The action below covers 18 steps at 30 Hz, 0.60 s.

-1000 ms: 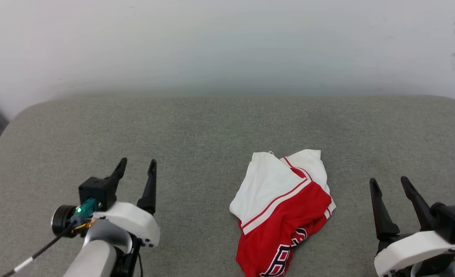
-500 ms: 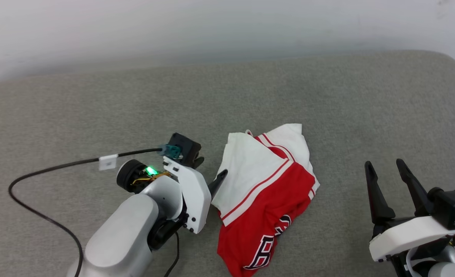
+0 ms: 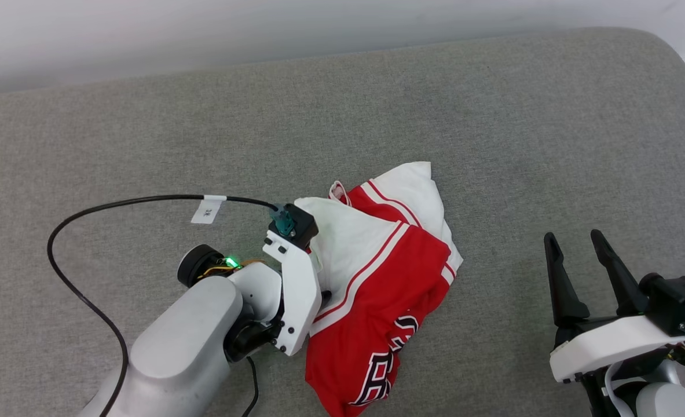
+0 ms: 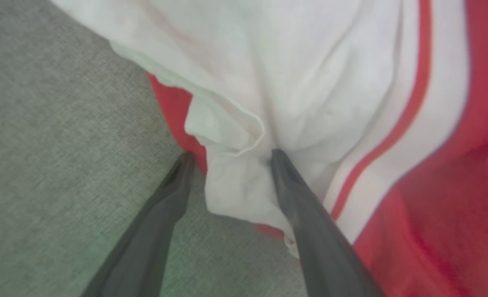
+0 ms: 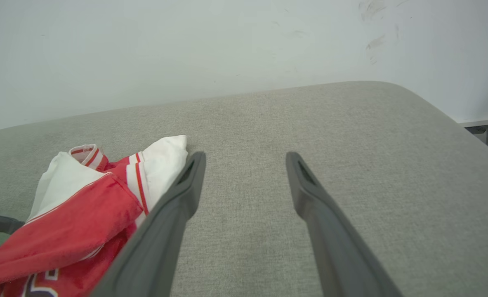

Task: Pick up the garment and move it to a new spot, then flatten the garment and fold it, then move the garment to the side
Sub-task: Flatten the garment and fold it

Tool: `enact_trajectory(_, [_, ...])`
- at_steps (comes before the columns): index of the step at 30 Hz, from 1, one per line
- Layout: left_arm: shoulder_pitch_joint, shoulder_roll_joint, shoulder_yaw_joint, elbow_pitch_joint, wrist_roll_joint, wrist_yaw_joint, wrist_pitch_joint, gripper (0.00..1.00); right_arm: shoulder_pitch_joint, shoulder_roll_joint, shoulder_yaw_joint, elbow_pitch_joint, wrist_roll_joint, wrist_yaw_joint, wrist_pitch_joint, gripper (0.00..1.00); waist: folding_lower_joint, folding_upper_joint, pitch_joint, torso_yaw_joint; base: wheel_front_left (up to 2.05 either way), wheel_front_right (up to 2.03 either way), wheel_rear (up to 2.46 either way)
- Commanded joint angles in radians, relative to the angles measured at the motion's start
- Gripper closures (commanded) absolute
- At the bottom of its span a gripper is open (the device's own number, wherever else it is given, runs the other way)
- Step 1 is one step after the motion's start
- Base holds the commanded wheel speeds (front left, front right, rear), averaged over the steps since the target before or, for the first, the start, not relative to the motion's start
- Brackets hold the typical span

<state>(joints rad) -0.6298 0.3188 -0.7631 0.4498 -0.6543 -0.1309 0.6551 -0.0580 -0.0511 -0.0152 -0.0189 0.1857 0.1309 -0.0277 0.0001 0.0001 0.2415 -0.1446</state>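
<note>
Straddling a bunched fold at the left edge of the red jersey-style garment with white sleeves [image 3: 388, 272], the left gripper [image 4: 229, 159] has its two long dark fingers spread wide. One tip is dug into the white cloth and the other sits at the garment's red hem; nothing is pinched yet. The left wrist view is soft, so whether that outer tip has slid under the hem or only rests beside it is not clear.

The garment lies crumpled in a loose heap on the grey woven cushion [image 3: 145, 127]. White sleeve panels are uppermost on its far side, the red body with black lettering is nearest the robot, and a striped trim band [image 3: 337, 190] pokes up at its far left corner.

It looks light, limp and thin, so it will drape and swing rather than hold a shape. A grip on one layer would probably let the rest unfurl. The doubled white fold [image 4: 227, 136] between the fingers seems a sound place to hold, thick enough not to slip through.

Well to the right of the garment, the right gripper [image 3: 574, 243] hangs with its jaws parted and empty.
</note>
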Motion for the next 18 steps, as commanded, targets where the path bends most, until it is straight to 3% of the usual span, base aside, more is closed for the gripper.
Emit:
enact_trajectory(1, [0.049, 0.011, -0.034, 0.034, -0.006, 0.001, 0.032, 1.0, -0.011, 0.001, 0.005, 0.007, 0.007, 0.0, -0.008, 0.0, -0.0001, -0.0001, 0.0, 0.002, 0.0, 0.0, 0.0])
enact_trajectory(10, [0.005, 0.028, 0.015, -0.078, 0.069, 0.052, -0.177, 1.0, -0.001, 0.001, -0.006, 0.023, 0.001, 0.0, 0.005, 0.0, -0.0001, -0.0001, -0.041, 0.068, 0.0, 0.0, 0.0])
enact_trajectory(13, [0.035, 0.047, 0.044, -0.133, 0.065, 0.086, -0.223, 1.0, 0.007, 0.001, -0.016, 0.013, -0.009, 0.0, 0.013, 0.0, -0.0001, -0.0001, -0.061, 0.103, 0.0, 0.0, 0.0])
enact_trajectory(18, [0.147, 0.09, 0.128, -0.219, 0.019, 0.18, -0.289, 1.0, 0.014, 0.001, -0.028, -0.012, -0.02, 0.0, 0.03, 0.0, -0.0001, -0.0001, -0.08, 0.146, 0.0, 0.0, 0.0])
